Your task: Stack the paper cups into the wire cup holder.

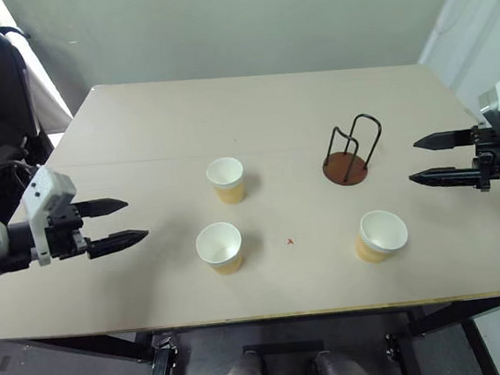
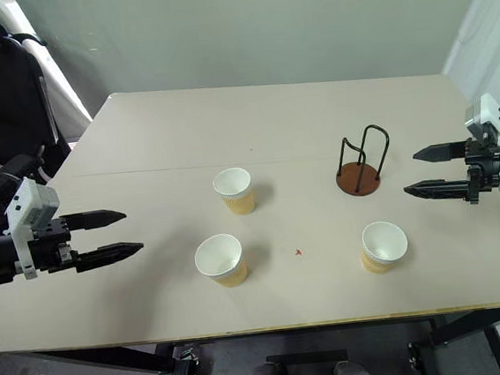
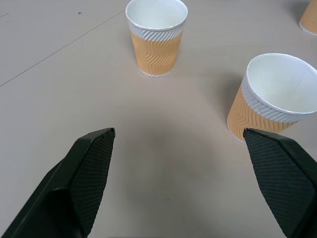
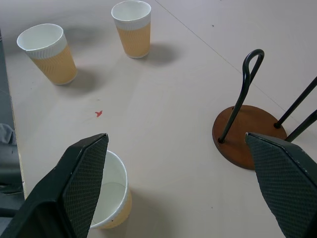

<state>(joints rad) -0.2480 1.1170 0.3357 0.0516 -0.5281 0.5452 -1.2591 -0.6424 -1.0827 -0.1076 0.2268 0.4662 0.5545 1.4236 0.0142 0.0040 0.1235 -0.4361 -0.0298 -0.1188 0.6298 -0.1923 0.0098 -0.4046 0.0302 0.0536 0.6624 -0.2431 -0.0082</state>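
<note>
1. Nearest me on the pale matte table stand two of the paper cups: one at about seven o'clock from the table's middle, one at about five o'clock. Both are upright, tapered and white inside.
2. Between them a tiny red mark lies on the tabletop.
3. My left wrist view shows what the head views cannot: the tan-yellow walls are embossed with a wavy zigzag ribbing, under a white ribbed band at the rim.
4. My left gripper hovers at nine o'clock, over the table's left edge, pointing toward the centre and tilted slightly down. Its two black tapered fingers are spread wide with nothing between them; their inner faces are cross-hatched.
5. My right gripper hovers at three o'clock, pointing inward, likewise spread wide and empty.
6. The third cup stands farther back, at about eleven o'clock, well apart from the others.
7. The wire cup holder stands empty at about one o'clock, near my right fingertips: a smooth round reddish-brown disc with thin black wire loops rising upright. My right wrist view shows the wire feet set into the disc.
</note>
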